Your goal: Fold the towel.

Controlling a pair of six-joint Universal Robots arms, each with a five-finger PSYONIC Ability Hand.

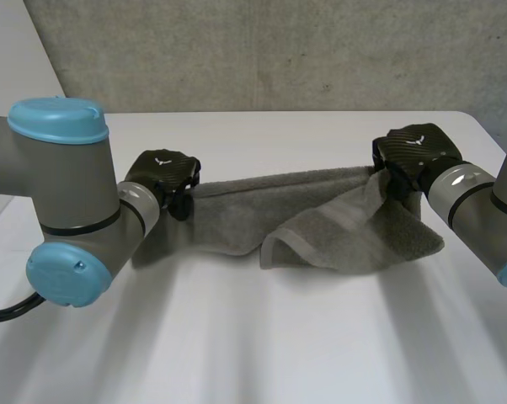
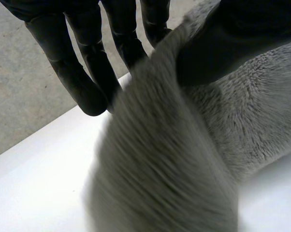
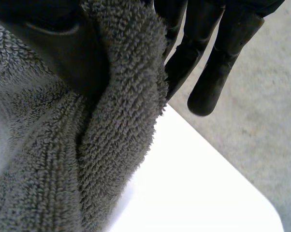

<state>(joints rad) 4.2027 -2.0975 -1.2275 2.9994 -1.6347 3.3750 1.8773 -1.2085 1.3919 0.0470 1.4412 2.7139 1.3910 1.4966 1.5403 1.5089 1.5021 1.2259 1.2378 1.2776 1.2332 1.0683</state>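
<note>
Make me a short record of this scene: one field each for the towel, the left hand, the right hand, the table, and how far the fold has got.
towel: grey terry, strung between both hands, sagging in the middle, one flap doubled over towards the right end
left hand: pinches the towel's left end between thumb and fingers
right hand: pinches the towel's right end the same way
table: white, beneath the towel
fold: loose and uneven, not yet laid flat
</note>
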